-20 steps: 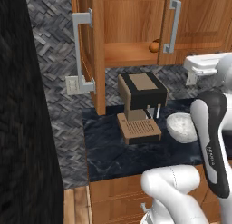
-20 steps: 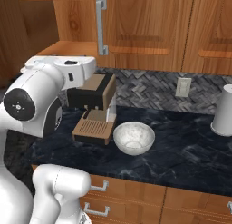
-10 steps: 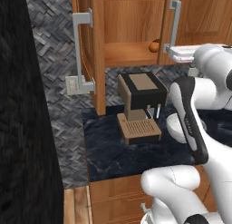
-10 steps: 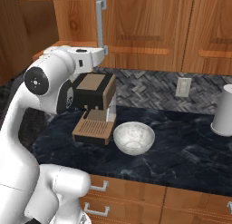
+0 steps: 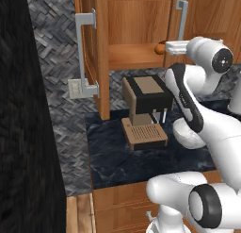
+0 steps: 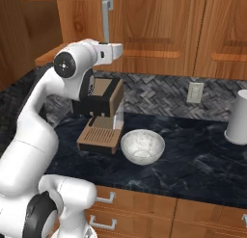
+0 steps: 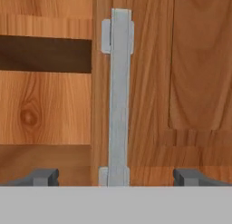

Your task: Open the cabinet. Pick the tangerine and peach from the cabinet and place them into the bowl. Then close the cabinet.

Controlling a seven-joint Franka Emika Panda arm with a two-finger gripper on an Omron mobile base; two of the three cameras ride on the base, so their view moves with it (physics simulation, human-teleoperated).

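Observation:
The cabinet [image 5: 136, 24] has its left door [image 5: 92, 62] swung wide open, while the right door [image 7: 195, 82] is shut. In the hand view my gripper [image 7: 117, 177] is open, and its dark fingertips [image 7: 43, 177] stand on either side of the lower end of the right door's silver handle [image 7: 118, 96] without touching it. The tangerine [image 5: 160, 48] lies at the right end of the wooden shelf [image 5: 134, 55], just beside my hand. The peach is hidden. The speckled bowl [image 6: 142, 146] sits on the dark counter, right of the coffee machine [image 6: 102, 114].
A white canister [image 6: 239, 124] stands at the counter's right end. The open door's long handle [image 5: 84, 53] juts out at the left. A wall socket [image 6: 195, 92] is on the backsplash. Wooden drawers [image 6: 144, 208] run below the counter.
The arm has reached forward. The hand has moved a little up and over to the lower end of the right door's handle. The jaws have stayed wide.

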